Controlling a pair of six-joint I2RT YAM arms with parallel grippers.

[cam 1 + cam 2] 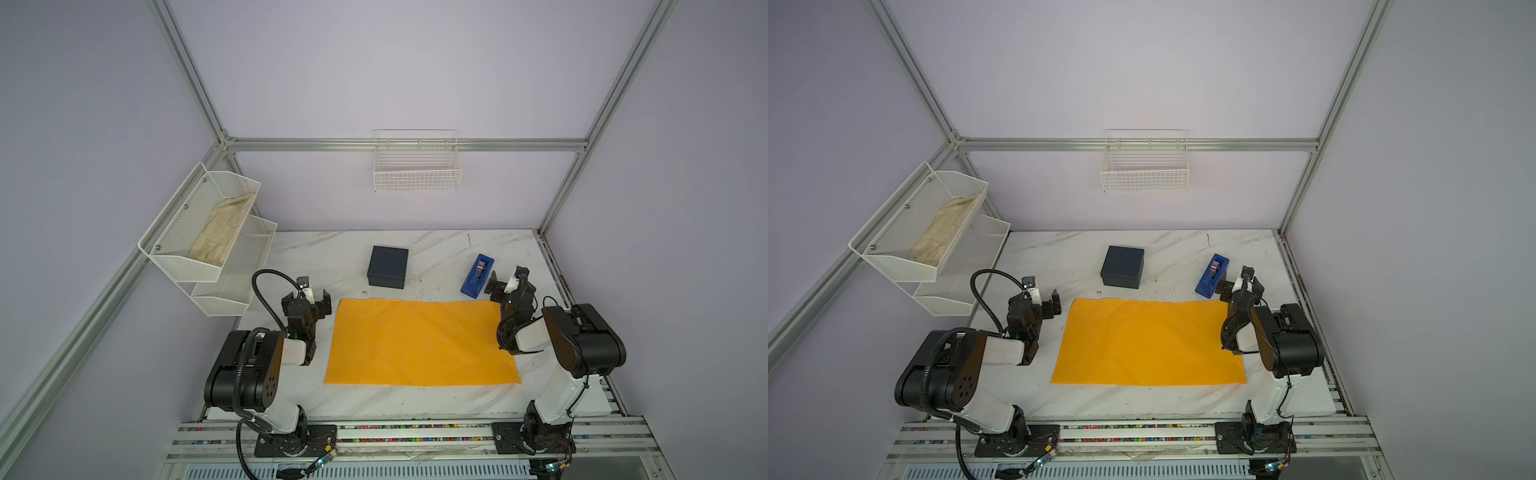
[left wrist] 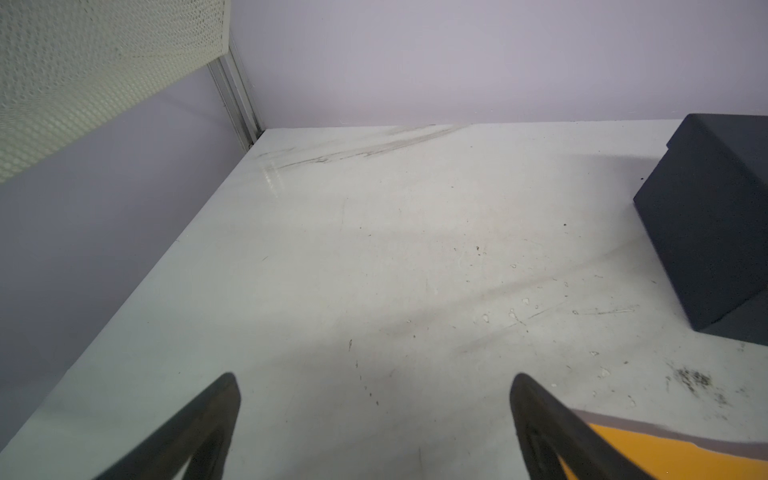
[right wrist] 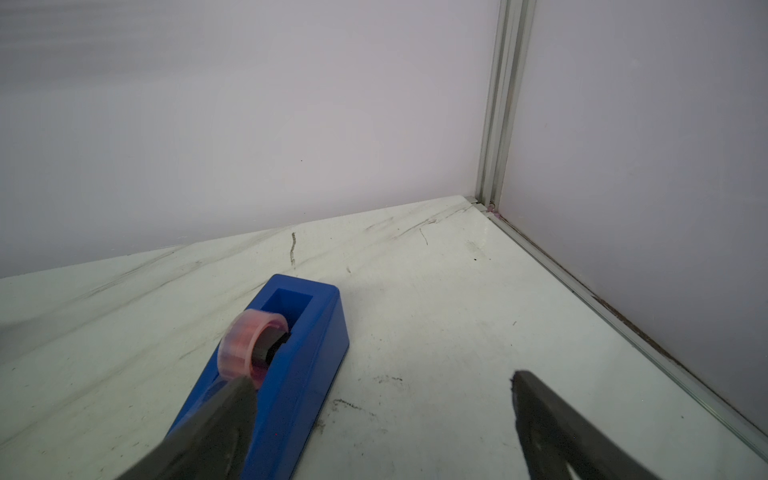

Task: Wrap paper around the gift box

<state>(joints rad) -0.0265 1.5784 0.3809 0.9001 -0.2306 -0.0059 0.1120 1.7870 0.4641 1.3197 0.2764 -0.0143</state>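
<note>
1. While the orange paper (image 1: 419, 343) (image 1: 1148, 343) lies flat and open on the white table (image 1: 332, 257), the gift box (image 1: 387, 266) (image 1: 1122, 266) sits behind it, closer to the back wall.
2. The gift box is dark and its lid is on. A little strip of bare table shows between the box and the far edge of the paper, so they do not touch.
3. The left gripper (image 1: 308, 301) (image 1: 1038, 301) is just beside the far left corner of the paper. Its two fingers (image 2: 199, 428) are spread wide apart and hold nothing. The left wrist view shows bare table between them, with the gift box (image 2: 715, 216) off to one side.
4. The right gripper (image 1: 510, 286) (image 1: 1241, 286) is near the far right corner of the paper. Its fingers (image 3: 548, 424) are spread wide too, and hold nothing.
5. A blue tape holder (image 1: 477, 276) (image 3: 291, 353) with a roll of tape stands right beside the right gripper. One finger is in front of it in the right wrist view, and I cannot tell if they touch.
6. A white wire basket (image 1: 417, 170) hangs on the back wall. A mesh shelf (image 1: 174, 253) on the left wall has a pale cloth (image 1: 222, 232) in it.
</note>
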